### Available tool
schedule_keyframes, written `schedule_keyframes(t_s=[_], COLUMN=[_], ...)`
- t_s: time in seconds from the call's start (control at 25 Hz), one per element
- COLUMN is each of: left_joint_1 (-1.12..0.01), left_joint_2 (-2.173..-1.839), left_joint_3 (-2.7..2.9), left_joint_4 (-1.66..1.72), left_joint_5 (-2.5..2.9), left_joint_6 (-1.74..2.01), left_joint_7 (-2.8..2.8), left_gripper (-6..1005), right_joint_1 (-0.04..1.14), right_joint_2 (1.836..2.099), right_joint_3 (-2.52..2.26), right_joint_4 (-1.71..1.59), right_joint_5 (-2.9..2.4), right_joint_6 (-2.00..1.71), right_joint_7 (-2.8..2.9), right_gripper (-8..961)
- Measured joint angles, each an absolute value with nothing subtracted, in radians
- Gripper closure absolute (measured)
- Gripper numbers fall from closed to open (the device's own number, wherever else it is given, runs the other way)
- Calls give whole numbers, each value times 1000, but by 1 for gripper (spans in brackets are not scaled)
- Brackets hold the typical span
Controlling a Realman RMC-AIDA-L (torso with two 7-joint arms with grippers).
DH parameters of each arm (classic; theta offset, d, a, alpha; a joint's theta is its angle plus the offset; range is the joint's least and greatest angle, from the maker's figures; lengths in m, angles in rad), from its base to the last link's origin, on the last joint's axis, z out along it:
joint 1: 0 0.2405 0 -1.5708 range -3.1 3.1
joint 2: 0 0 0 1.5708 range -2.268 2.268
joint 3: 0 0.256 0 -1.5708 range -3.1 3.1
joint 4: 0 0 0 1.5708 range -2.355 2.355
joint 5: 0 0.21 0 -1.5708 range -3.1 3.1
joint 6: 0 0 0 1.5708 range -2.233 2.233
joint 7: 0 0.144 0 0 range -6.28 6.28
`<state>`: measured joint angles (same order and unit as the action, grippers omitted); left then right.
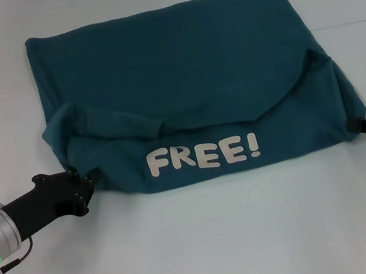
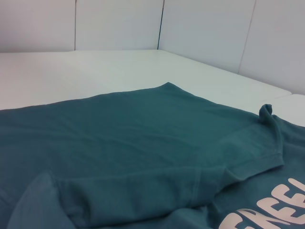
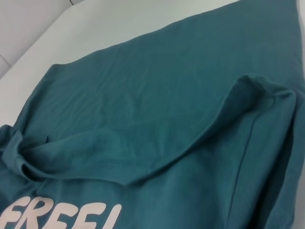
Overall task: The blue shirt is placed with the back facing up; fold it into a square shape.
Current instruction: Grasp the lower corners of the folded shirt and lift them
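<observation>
The blue shirt (image 1: pixel 179 74) lies spread on the white table. Its near part is turned over the rest, so off-white "FREE!" lettering (image 1: pixel 202 155) faces up along the near fold. That flap's seamed edge (image 1: pixel 194 122) sags in a curve across the middle, with raised corners at both sides. My left gripper (image 1: pixel 86 184) is closed on the cloth at the near-left corner of the fold, a little above the table. At the near-right corner sits my right gripper (image 1: pixel 364 125), right at the cloth's edge. Both wrist views show the shirt (image 2: pixel 119 143) (image 3: pixel 157 95), but no fingers.
The white table (image 1: pixel 209 246) extends bare in front of the shirt and around it. Pale wall panels (image 2: pixel 119 24) stand behind the table's far edge in the left wrist view.
</observation>
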<state>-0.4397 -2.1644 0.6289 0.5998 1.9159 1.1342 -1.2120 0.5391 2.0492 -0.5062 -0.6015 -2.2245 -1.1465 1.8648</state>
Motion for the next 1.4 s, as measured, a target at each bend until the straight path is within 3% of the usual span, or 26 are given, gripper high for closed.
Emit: schedule_keyframes(t_s=[0.16, 1.4], left_joint_1=[-437, -240], left_joint_2=[-2165, -2164], left_joint_3=[629, 479], left_joint_4=[600, 783], left_joint_5=[1916, 2072], left_joint_6=[1137, 1615], left_joint_7=[-1223, -1466], left_gripper=[960, 959], right_joint_1=[534, 217], right_joint_2=[2049, 1996], right_joint_3=[-506, -325], right_joint_4=[-604, -621], right_joint_5=[-2216, -2049], right_joint_6=[-1156, -1602], right_joint_7=[1853, 1457], right_gripper=[952, 952])
